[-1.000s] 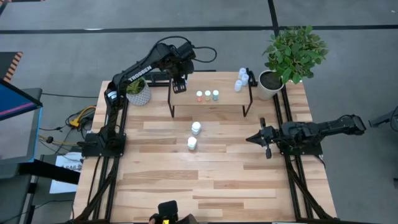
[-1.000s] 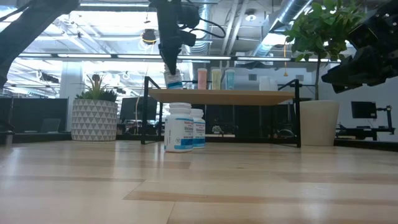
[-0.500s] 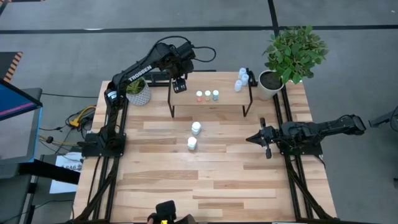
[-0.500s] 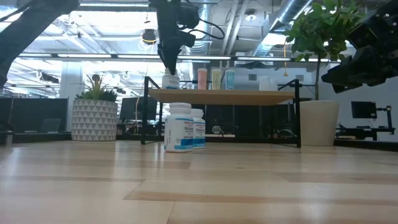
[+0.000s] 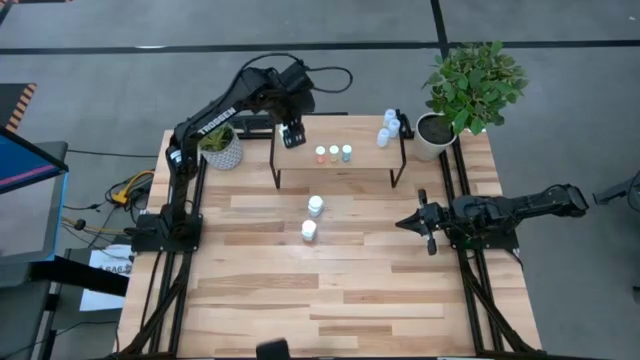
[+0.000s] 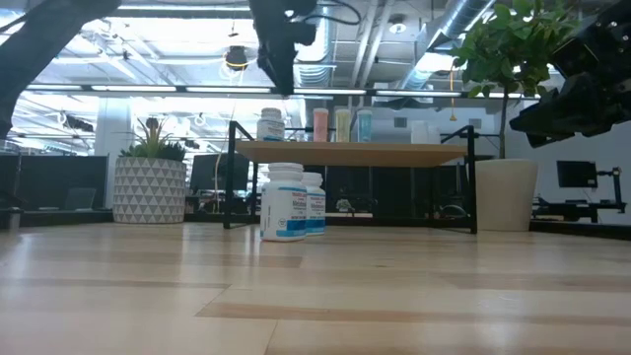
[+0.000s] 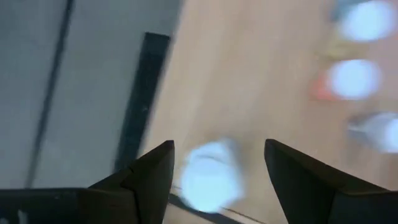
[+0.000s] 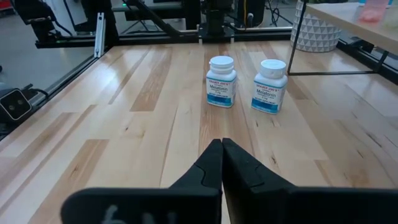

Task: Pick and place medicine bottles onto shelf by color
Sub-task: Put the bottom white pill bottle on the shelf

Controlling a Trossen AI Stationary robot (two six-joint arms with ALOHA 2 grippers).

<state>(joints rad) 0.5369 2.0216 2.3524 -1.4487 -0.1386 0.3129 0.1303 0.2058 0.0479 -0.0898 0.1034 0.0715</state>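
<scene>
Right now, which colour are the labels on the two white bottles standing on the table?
White with blue, on both white bottles; the right wrist view shows it best.

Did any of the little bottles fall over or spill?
No, nothing stands out. The two white bottles on the table stand upright, and so do the bottles on the shelf. The left hand hangs open above the one at the shelf's end.
</scene>
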